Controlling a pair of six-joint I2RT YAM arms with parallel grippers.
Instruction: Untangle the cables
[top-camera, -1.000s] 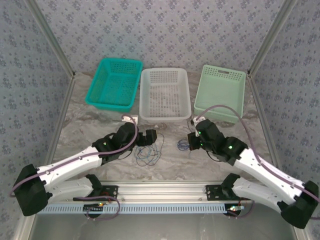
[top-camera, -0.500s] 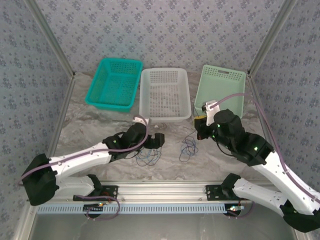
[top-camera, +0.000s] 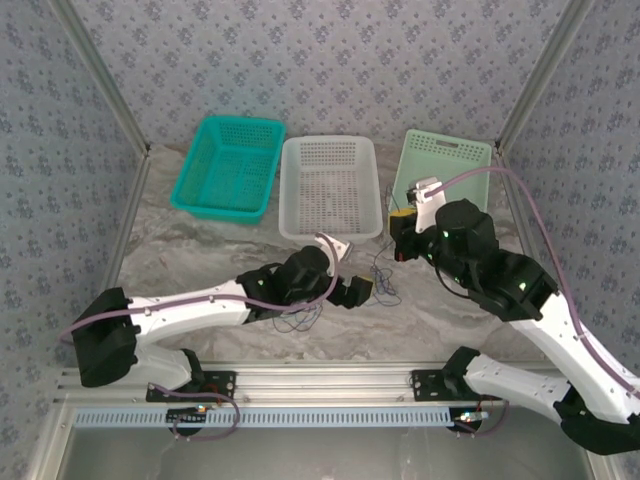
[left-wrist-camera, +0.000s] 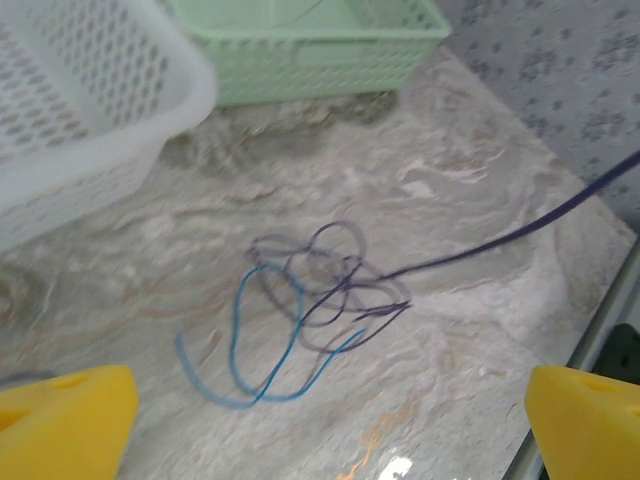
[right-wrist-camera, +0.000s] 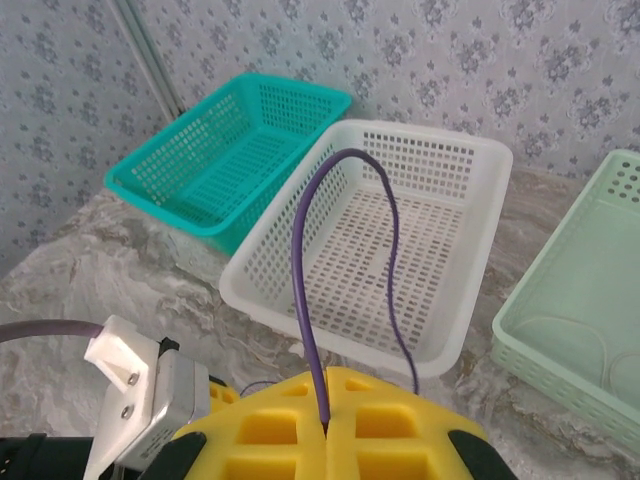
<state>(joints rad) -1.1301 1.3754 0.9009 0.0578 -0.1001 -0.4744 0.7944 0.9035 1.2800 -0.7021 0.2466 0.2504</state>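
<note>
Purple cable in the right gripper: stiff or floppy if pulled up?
Probably springy rather than limp: above the shut right gripper the purple cable holds an arch. Likely very light, being so thin. It seems to run into the tangle, so pulling may drag the blue cable along.

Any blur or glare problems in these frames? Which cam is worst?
Left wrist view: the worst, smeared overall, with the cable tangle and the white basket rim both soft, and a small glare spot on the table near the bottom edge. Right wrist view: sharp, with the purple cable crisp against the white basket. Top view: even light, soft shadows, no glare.
</note>
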